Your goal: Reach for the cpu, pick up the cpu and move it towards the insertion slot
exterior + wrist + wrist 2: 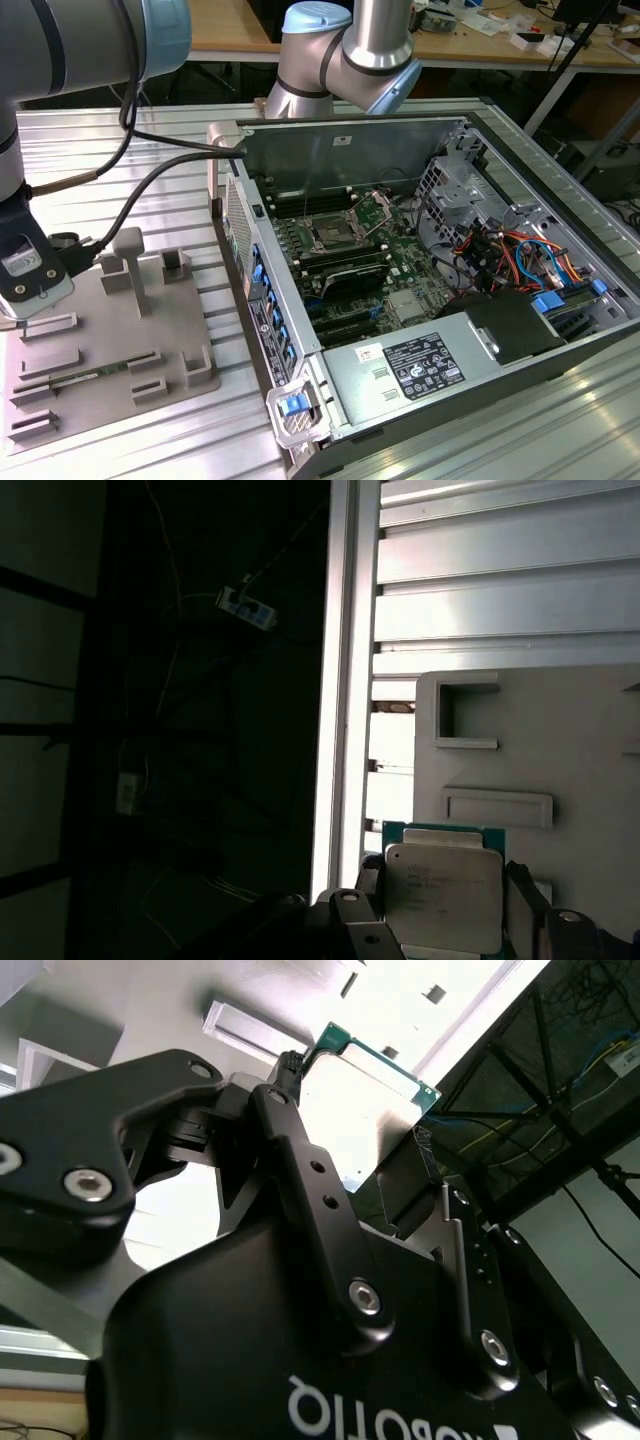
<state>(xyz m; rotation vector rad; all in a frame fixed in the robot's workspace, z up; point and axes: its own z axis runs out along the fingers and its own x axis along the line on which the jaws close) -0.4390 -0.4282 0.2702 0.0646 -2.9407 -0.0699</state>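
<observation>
The cpu [444,896] sits between the fingers [300,1175] of the hand [355,1120], which is closed on it, gripping two opposite edges. In both wrist views the chip's flat face is bare and the fingers touch only its rim. Just beyond the hand lies the grey tray [570,750] with its raised blocks and recesses, on the slatted metal table [500,580]. The chip is fully clear of the tray.

The insertion slot [330,237], a shiny frame with a dark centre, is on the green motherboard [400,265] inside the open computer case [330,150]. It is well apart from the hand, off toward the exterior view's right.

As I judge it, the grasp is made and the work in hand is the carry. Doing it well means keeping the chip level and the grip steady. A thin plate held by its edges could twist or slide if the hand swings sharply. The case wall stands between the hand and the slot, so the path should rise well over it and stay off the cables.

The chip is a small, thin square. It has a pale silvery metal lid with faint print, set on a green board that shows as a narrow border around it.
</observation>
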